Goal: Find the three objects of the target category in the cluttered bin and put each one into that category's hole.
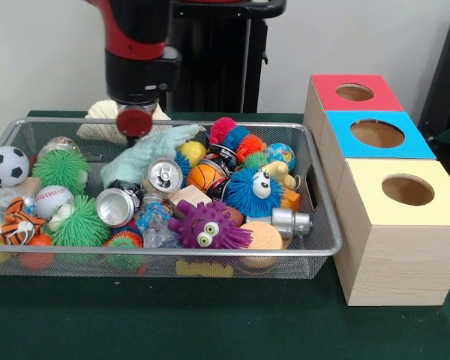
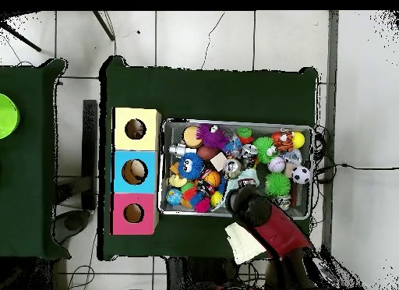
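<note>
Hovering over the bin's [image 1: 315, 196] far rim, the pincer [image 1: 135, 122] is sitting well apart from the yellow-topped hole [image 1: 407, 190]; pincer state can't be told.

Robotics lab: green-covered worktop [image 2: 210, 92] on a pale tiled floor [image 2: 234, 37], loose cables [image 2: 354, 166] at frame edges, black pedestal [image 1: 217, 56] against a bare wall, upper centre.

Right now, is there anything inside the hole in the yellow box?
Cannot tell. The hole in the yellow box looks plain brown in the front view and dark from overhead, so neither shows its bottom.
</note>
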You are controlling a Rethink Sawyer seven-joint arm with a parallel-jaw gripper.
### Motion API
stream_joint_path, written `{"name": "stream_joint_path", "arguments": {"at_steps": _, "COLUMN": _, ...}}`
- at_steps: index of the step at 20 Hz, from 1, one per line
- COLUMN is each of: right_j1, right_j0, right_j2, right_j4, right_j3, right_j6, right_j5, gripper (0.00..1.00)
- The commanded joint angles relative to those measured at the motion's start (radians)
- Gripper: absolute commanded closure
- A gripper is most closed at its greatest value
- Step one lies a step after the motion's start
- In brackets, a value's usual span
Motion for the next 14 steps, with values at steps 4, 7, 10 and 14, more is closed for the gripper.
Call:
{"name": "stream_joint_path", "arguments": {"at_steps": 4, "right_j1": -0.060, "right_j0": 0.113, "right_j2": 0.133, "right_j4": 0.256, "right_j3": 0.119, "right_j6": 0.427, "right_j5": -0.038, "gripper": 1.00}}
{"name": "stream_joint_path", "arguments": {"at_steps": 7, "right_j1": -0.032, "right_j0": 0.224, "right_j2": 0.084, "right_j4": 0.366, "right_j3": 0.088, "right_j6": 0.501, "right_j5": -0.034, "gripper": 1.00}}
{"name": "stream_joint_path", "arguments": {"at_steps": 10, "right_j1": -0.017, "right_j0": 0.329, "right_j2": 0.032, "right_j4": 0.474, "right_j3": 0.069, "right_j6": 0.575, "right_j5": -0.009, "gripper": 1.00}}
{"name": "stream_joint_path", "arguments": {"at_steps": 14, "right_j1": 0.017, "right_j0": 0.460, "right_j2": -0.032, "right_j4": 0.614, "right_j3": 0.036, "right_j6": 0.667, "right_j5": 0.017, "gripper": 1.00}}
